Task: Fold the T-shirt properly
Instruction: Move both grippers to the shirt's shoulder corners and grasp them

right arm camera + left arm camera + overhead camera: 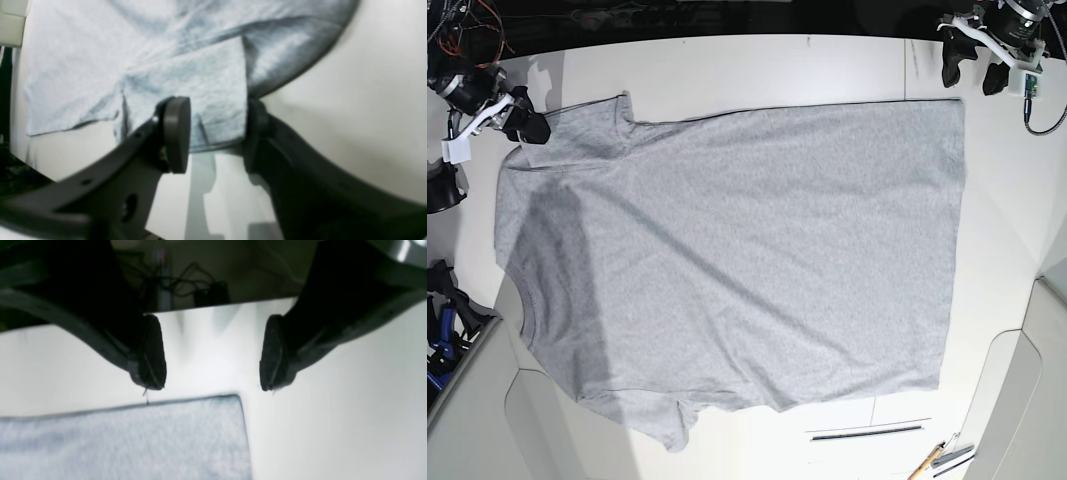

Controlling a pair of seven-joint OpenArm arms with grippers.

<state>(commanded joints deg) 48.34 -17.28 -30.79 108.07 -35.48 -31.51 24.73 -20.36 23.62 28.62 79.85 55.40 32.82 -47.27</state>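
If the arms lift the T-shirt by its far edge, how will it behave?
Likely floppy: the T-shirt lies flat with soft wrinkles and a folded-under sleeve, so it should drape and sag between grips. Probably light, thin knit. The table looks smooth and glossy, so dragged cloth may slide rather than catch. Right gripper straddles a sleeve edge; left gripper is open over bare table.

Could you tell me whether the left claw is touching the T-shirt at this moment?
Apart. In the left wrist view the left claw is open above the bare table, and the T-shirt corner lies below its tips, with white table between.

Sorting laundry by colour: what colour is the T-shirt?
Light heather grey T-shirt, plain; clearest in the base view.
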